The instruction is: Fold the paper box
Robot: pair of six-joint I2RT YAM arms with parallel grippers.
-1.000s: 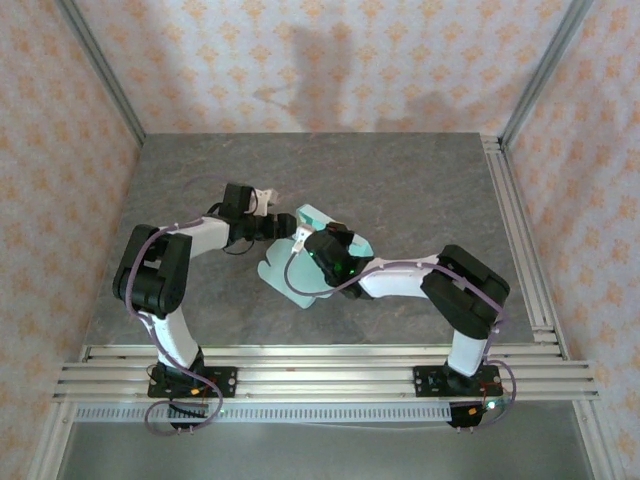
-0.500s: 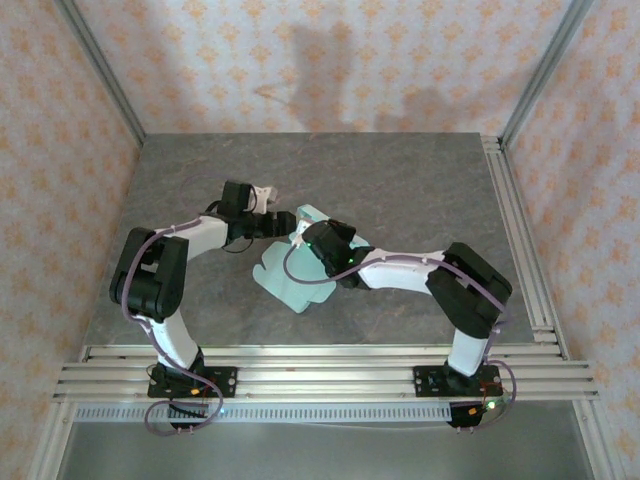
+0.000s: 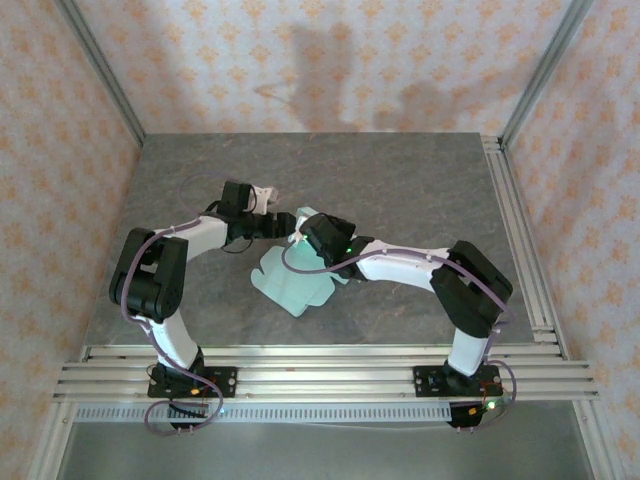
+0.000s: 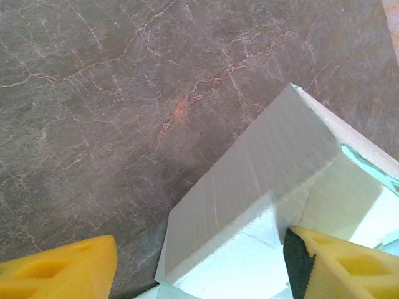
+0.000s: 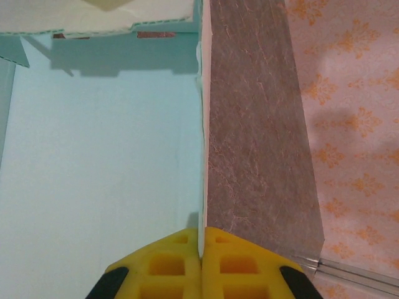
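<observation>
Since a sec ago my right gripper has turned a little in place, and the paper box (image 3: 288,285) has shifted a little w/ it; the left arm has barely shifted.

Top view: the box is mid-table, between the two wrists. Most of it is a flat mint sheet lying toward the near side, w/ one panel lifted at its far end. The right gripper (image 3: 312,230) sits on that lifted end, and the left gripper (image 3: 287,224) is just beside it on the left.

Right wrist cam: the right gripper (image 5: 201,246) has its yellow pads pressed together on a thin upright card edge. The box's (image 5: 100,143) mint face runs off to the left, w/ bare table to the right.

Left wrist cam: the left gripper (image 4: 196,265) has its fingers (image 4: 340,265) wide apart, holding nothing. A raised white panel of the box (image 4: 262,180) pokes up between them, corner pointing away from the cam. One finger is at the panel's side; can't tell if it touches.
</observation>
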